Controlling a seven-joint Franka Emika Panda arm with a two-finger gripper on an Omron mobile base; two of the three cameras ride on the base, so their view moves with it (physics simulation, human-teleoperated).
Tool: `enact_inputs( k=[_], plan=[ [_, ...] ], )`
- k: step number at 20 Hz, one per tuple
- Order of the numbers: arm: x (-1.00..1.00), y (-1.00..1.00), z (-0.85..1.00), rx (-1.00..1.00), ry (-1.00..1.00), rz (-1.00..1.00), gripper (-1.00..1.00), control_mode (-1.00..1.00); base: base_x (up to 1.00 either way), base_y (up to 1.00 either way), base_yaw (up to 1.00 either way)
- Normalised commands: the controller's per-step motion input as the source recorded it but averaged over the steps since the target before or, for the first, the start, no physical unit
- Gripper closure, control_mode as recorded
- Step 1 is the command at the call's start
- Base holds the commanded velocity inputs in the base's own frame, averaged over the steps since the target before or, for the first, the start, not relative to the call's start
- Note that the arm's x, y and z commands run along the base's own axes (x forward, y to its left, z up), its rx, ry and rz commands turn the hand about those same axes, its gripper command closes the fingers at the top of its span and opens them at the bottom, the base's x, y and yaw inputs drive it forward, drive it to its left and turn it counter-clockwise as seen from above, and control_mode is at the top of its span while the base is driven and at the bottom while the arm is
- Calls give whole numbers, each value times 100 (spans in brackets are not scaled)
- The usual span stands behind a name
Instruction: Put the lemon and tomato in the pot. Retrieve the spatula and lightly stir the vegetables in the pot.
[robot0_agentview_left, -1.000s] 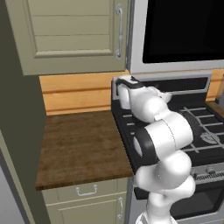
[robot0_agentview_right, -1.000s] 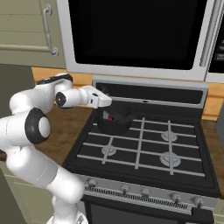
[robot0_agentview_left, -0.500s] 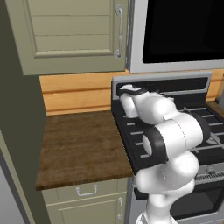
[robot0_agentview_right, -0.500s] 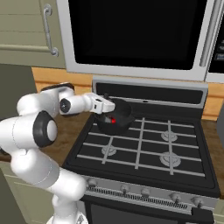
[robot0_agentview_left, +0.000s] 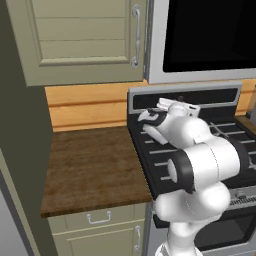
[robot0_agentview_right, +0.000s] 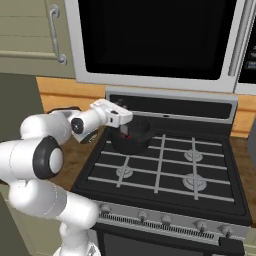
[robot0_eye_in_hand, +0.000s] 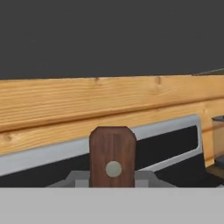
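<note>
The black pot (robot0_agentview_right: 132, 142) stands on the stove's rear left burner. My gripper (robot0_agentview_right: 124, 130) hangs just over its mouth, pointing roughly level towards the back wall. In the hand view the gripper (robot0_eye_in_hand: 113, 180) is shut on the spatula's brown wooden handle (robot0_eye_in_hand: 113, 151), which has a metal rivet. A small red spot, apparently the tomato (robot0_agentview_right: 125, 135), shows inside the pot under the fingers. The lemon is hidden. The spatula's blade shows below the hand, reaching into the pot.
The black stove (robot0_agentview_right: 165, 172) has grey grates and a raised back panel (robot0_agentview_right: 200, 111). A microwave (robot0_agentview_right: 155, 40) hangs close above it. To the stove's left lies a dark wooden counter (robot0_agentview_left: 95, 160) under cream cabinets (robot0_agentview_left: 85, 40), with a wood-plank wall behind.
The hand has swung right and down to the pot's mouth, carrying the spatula. The elbow has sunk slightly over the stove's left edge.
</note>
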Motion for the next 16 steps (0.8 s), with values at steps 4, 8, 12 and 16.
enact_inputs(
  k=[4, 8, 12, 16],
  plan=[
    [-8, 0, -59, -9, -26, -1, 100, -100, 0, 0, 0],
    [-62, -5, -46, -2, -2, -10, 100, -100, 0, 0, 0],
    [-52, -13, -55, -3, 0, -14, 100, -100, 0, 0, 0],
    [-27, -5, -55, -3, -1, -10, 100, -100, 0, 0, 0]
  ],
)
